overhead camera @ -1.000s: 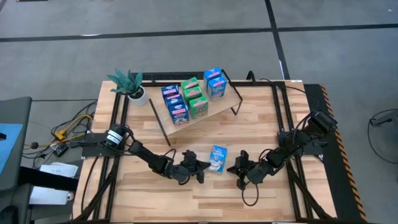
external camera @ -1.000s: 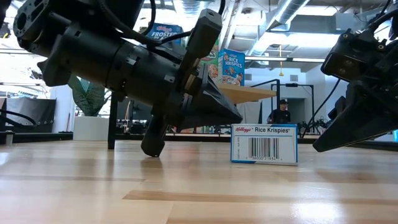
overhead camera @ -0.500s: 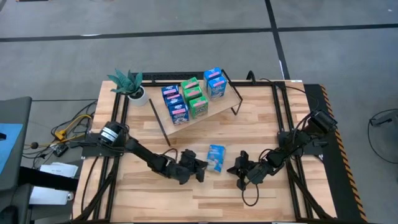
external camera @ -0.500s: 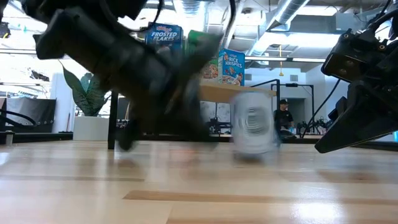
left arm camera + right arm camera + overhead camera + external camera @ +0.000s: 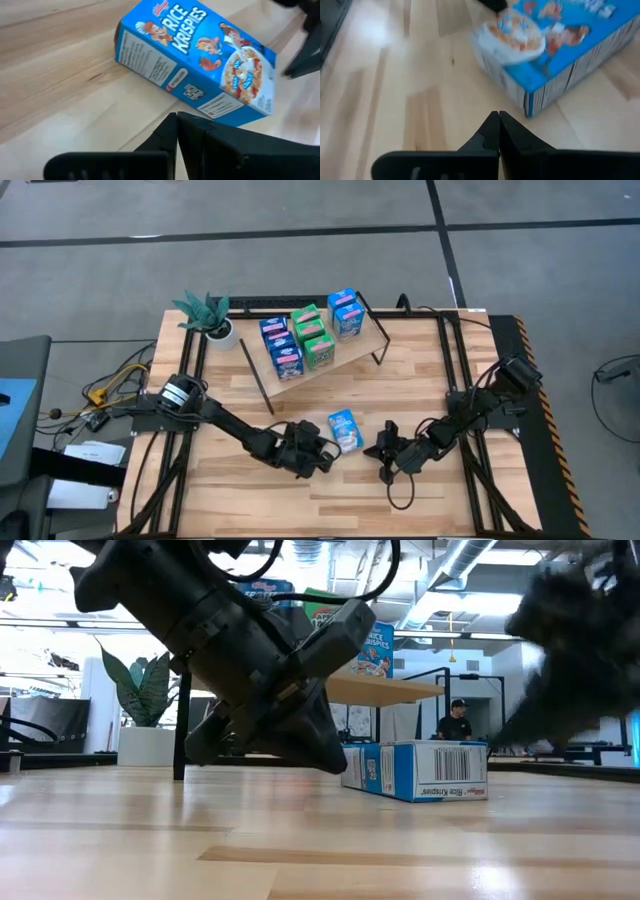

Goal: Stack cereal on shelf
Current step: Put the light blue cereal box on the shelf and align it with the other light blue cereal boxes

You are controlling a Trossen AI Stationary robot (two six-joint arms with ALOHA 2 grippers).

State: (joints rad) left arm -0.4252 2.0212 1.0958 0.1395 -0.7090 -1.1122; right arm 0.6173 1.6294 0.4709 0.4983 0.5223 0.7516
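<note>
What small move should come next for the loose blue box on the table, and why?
Probably open the right gripper and set it around the blue cereal box. That box lies flat on the table, front up, beside the shut left gripper and ungrasped, while the shelf already carries other boxes. The right gripper is shut too, on the box's other side.

A bright blue cereal box point(image 5: 200, 75) lies on the pale, light-grained wooden bench point(image 5: 420, 390), its front printed with white lettering, cartoon figures and a white bowl dotted red. One end point(image 5: 447, 772) is white with a black barcode. On the light wooden shelf point(image 5: 352, 347) stand blue boxes point(image 5: 346, 313) and green boxes point(image 5: 314, 340) with pink and white fronts. A green-leaved plant point(image 5: 204, 311) sits in a white pot. Both arms point(image 5: 235, 430) are black.
</note>
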